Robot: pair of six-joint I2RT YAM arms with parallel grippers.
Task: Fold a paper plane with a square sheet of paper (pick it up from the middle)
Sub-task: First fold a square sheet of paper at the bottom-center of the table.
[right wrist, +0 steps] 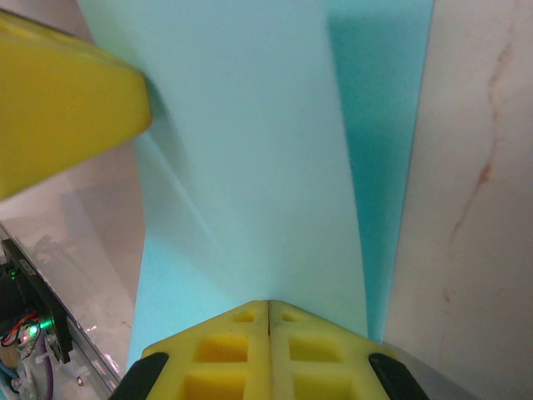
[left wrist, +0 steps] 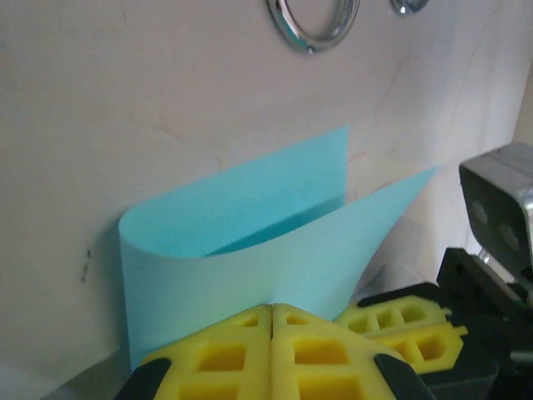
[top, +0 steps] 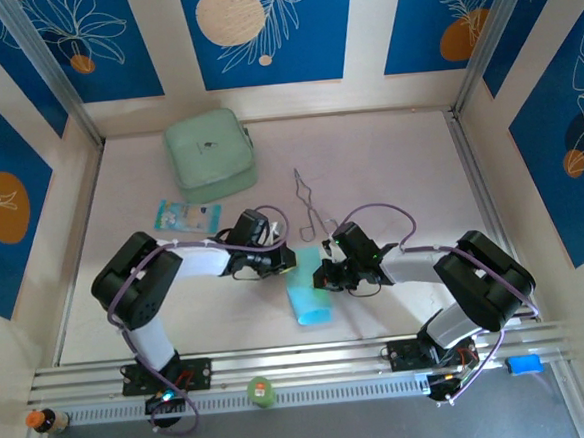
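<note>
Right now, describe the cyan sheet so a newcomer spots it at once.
On the pale table, look near the front edge, midway between the two arms. The square sheet of paper is curled over into a loop, pinched by the left gripper and right gripper. It is plain cyan, unlike the printed packet and mint-green case.
</note>
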